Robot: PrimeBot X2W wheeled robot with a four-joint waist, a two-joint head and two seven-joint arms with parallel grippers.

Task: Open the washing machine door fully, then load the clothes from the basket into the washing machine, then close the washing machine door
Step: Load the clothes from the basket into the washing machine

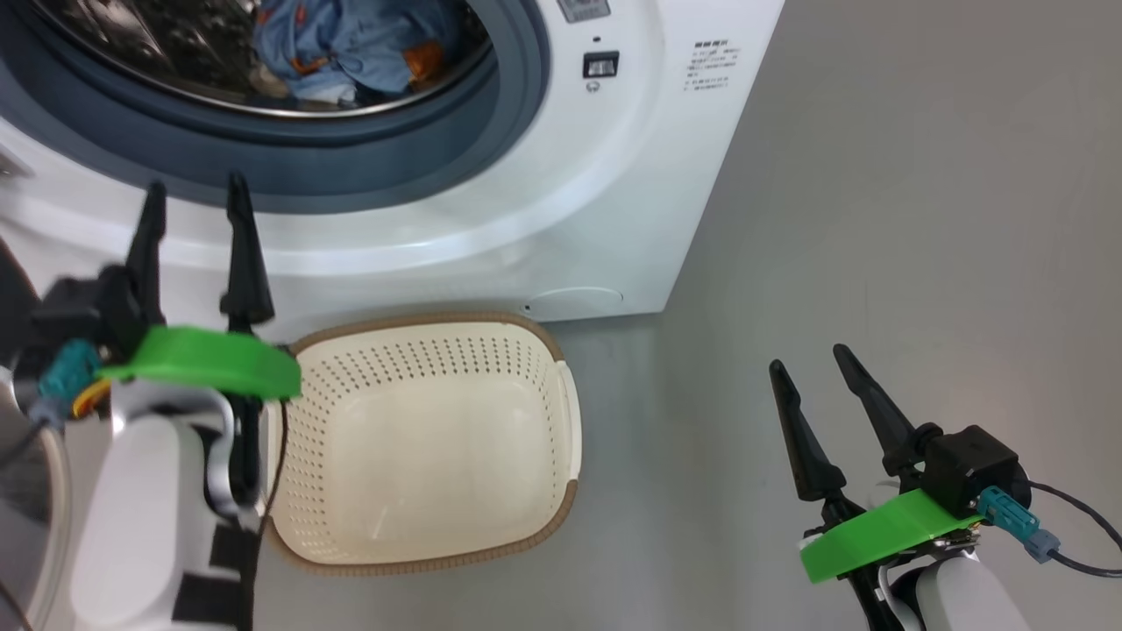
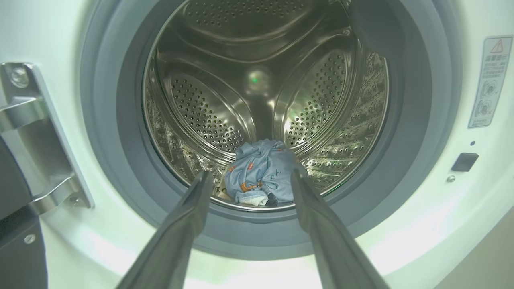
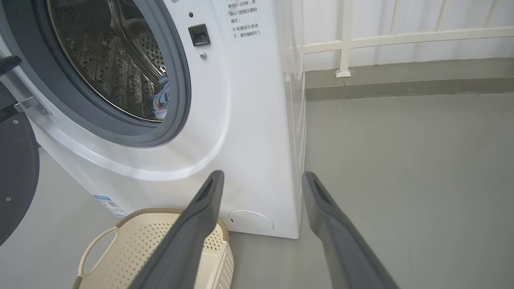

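Note:
The white washing machine (image 1: pixel 614 202) stands open, its steel drum (image 2: pixel 261 88) ringed by grey-blue rubber. The clothes (image 2: pixel 261 174), blue fabric with orange print, lie in a heap at the drum's front bottom (image 1: pixel 351 44) (image 3: pixel 162 98). The cream basket (image 1: pixel 421 438) sits on the floor before the machine with nothing in it (image 3: pixel 120 257). The black washing machine door (image 3: pixel 16 176) hangs swung out on its metal hinge (image 2: pixel 36 132) at the machine's left. My left gripper (image 1: pixel 197 188) is open just outside the drum mouth, fingers (image 2: pixel 188 224) pointing in. My right gripper (image 1: pixel 811 359) is open over the floor to the machine's right.
Grey floor (image 1: pixel 920 263) spreads to the right of the machine. A white railing (image 3: pixel 401 38) runs along a raised kerb behind. A door latch socket (image 1: pixel 601 64) and a warning sticker (image 2: pixel 492 80) sit on the machine's front panel.

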